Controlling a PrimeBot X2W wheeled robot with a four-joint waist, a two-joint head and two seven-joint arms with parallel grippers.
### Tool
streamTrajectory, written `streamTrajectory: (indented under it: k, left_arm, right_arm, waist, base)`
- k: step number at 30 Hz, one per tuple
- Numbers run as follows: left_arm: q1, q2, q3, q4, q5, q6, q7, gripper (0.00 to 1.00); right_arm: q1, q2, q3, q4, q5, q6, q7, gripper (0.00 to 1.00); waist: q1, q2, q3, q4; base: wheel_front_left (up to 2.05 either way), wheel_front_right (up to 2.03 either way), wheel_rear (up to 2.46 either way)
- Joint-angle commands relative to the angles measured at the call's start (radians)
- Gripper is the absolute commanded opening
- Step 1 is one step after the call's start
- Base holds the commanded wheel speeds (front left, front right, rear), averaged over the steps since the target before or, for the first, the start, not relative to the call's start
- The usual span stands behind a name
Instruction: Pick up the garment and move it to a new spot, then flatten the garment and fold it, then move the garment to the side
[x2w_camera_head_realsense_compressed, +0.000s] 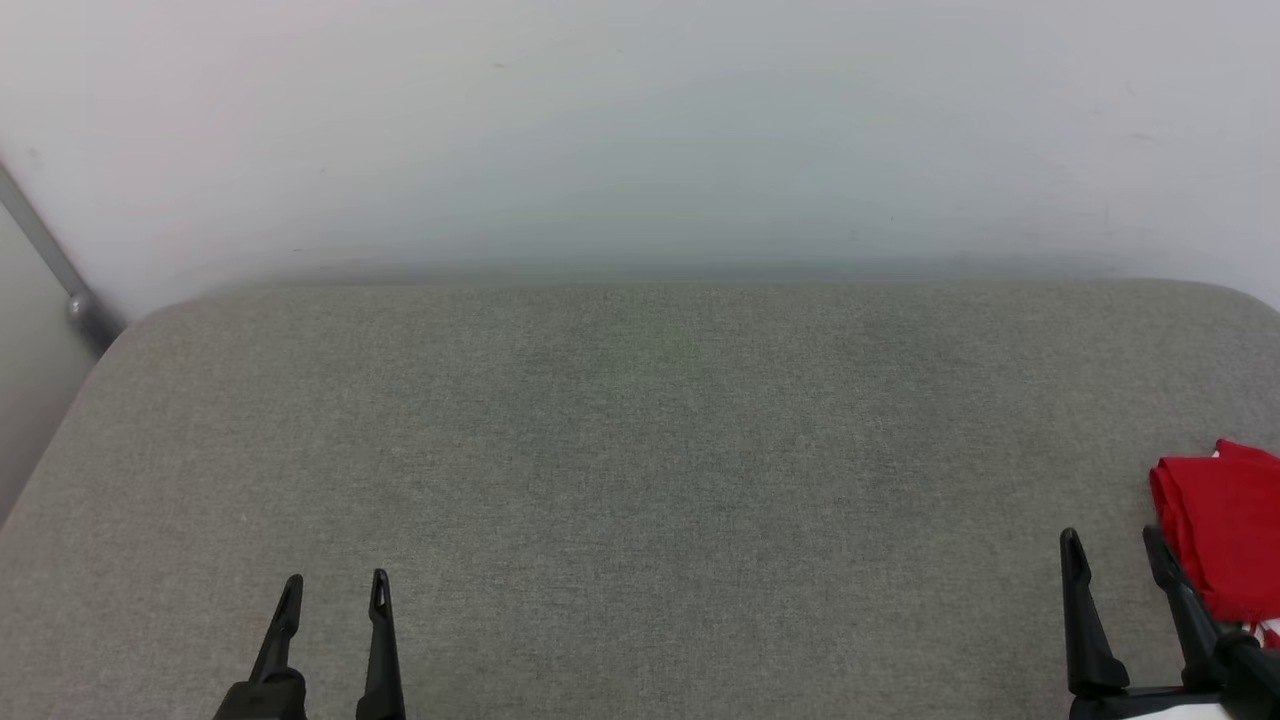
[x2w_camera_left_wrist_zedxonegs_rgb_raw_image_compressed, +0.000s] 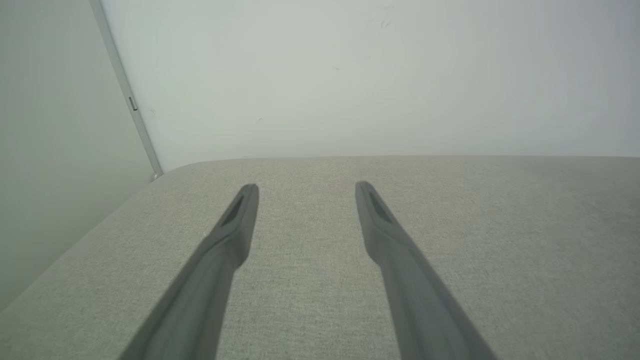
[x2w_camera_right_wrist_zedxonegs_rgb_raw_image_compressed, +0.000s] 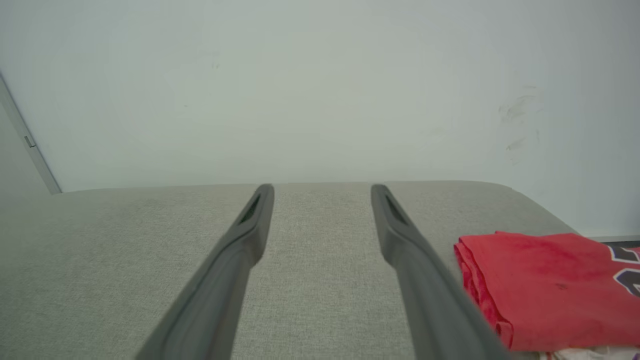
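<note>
Nearest the lens, the right gripper (x2w_camera_right_wrist_zedxonegs_rgb_raw_image_compressed: 322, 189) has its two dark fingers spread wide with nothing between them, and its outer finger runs just beside the folded left edge of the garment (x2w_camera_right_wrist_zedxonegs_rgb_raw_image_compressed: 545, 285); whether it brushes the cloth cannot be told. The garment lies as a flat red stack on the grey padded surface (x2w_camera_head_realsense_compressed: 640, 450), with a bit of dark lettering on top and white fabric peeking out beneath. Well apart from the garment, on its far left, the left gripper (x2w_camera_left_wrist_zedxonegs_rgb_raw_image_compressed: 306, 186) hovers with fingers equally spread and empty. The wall (x2w_camera_head_realsense_compressed: 640, 130) stands behind the garment. Since the stack looks folded and set to one side, the job appears to be at its close, though an opening pick-up cannot be ruled out. Either way, the right arm should keep its outer finger off the layered edge, since a sideways nudge would likely slide the soft layers apart. Any grasp should come down over all the layers together.
</note>
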Motion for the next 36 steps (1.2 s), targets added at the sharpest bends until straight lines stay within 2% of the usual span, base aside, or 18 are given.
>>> streamTrajectory:
  k: [1, 5, 6, 12, 36]
  left_arm:
    - [0.011, -0.001, -0.003, -0.001, -0.001, -0.003, -0.002, 1.00]
    - [0.006, -0.001, -0.003, 0.001, -0.004, -0.004, -0.002, 1.00]
    - [0.000, 0.000, -0.001, 0.001, -0.003, -0.005, 0.000, 0.00]
    - [-0.001, -0.002, 0.003, 0.049, -0.014, -0.006, 0.010, 0.00]
    - [-0.090, -0.001, 0.028, 0.099, -0.483, -0.050, 0.120, 0.00]
  right_arm:
    - [0.010, 0.005, 0.001, 0.001, -0.003, -0.001, -0.006, 1.00]
    - [0.010, 0.007, 0.000, 0.005, -0.001, -0.001, -0.006, 1.00]
    - [0.005, 0.003, 0.000, 0.004, 0.000, 0.000, -0.003, 0.00]
    - [0.009, 0.005, 0.003, 0.047, 0.013, 0.000, 0.002, 0.00]
    - [-0.079, 0.008, -0.003, 0.105, 0.460, 0.000, 0.112, 0.00]
  waist:
    - [0.0001, 0.0000, 0.001, 0.000]
    - [0.0001, 0.0000, 0.002, 0.000]
    - [0.0001, 0.0000, 0.002, 0.000]
    - [0.0001, 0.0000, 0.002, 0.000]
    - [0.0001, 0.0000, 0.013, -0.004]
  base:
    - [0.00, 0.00, 0.00]
    - [0.00, 0.00, 0.00]
    - [0.00, 0.00, 0.00]
    - [0.00, 0.00, 0.00]
    - [0.00, 0.00, 0.00]
